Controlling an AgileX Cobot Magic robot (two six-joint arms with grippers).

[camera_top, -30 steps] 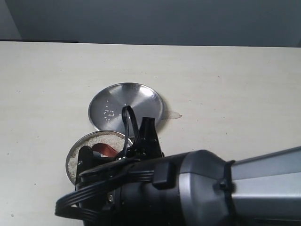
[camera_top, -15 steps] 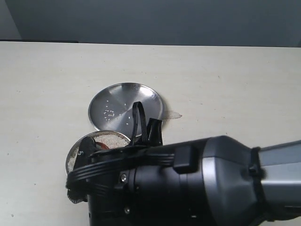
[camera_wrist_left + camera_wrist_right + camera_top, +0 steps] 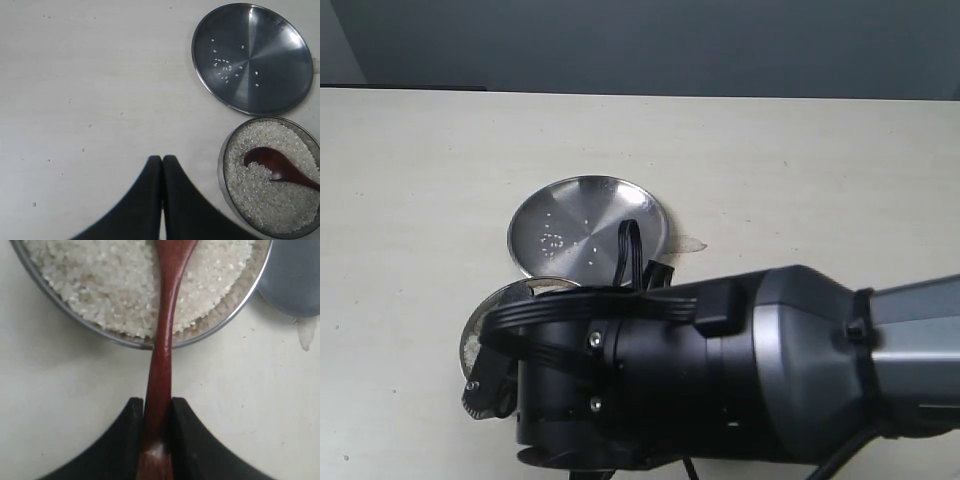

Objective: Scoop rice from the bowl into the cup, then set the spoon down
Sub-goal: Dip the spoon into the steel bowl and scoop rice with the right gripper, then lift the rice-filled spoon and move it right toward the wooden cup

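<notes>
Pale tabletop (image 3: 420, 180), bowl (image 3: 495, 298) mostly hidden behind right arm (image 3: 740, 380)

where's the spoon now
In the wrist views the spoon sits in the rice in the bowl, beside the plate, its handle clamped by the right gripper.

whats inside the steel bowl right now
The bowl holds rice, with the spoon lying scoop-end on the grains. Its handle runs out over the rim into the shut right claw. The rice covers the bowl's bottom, so that cannot be seen.
</notes>
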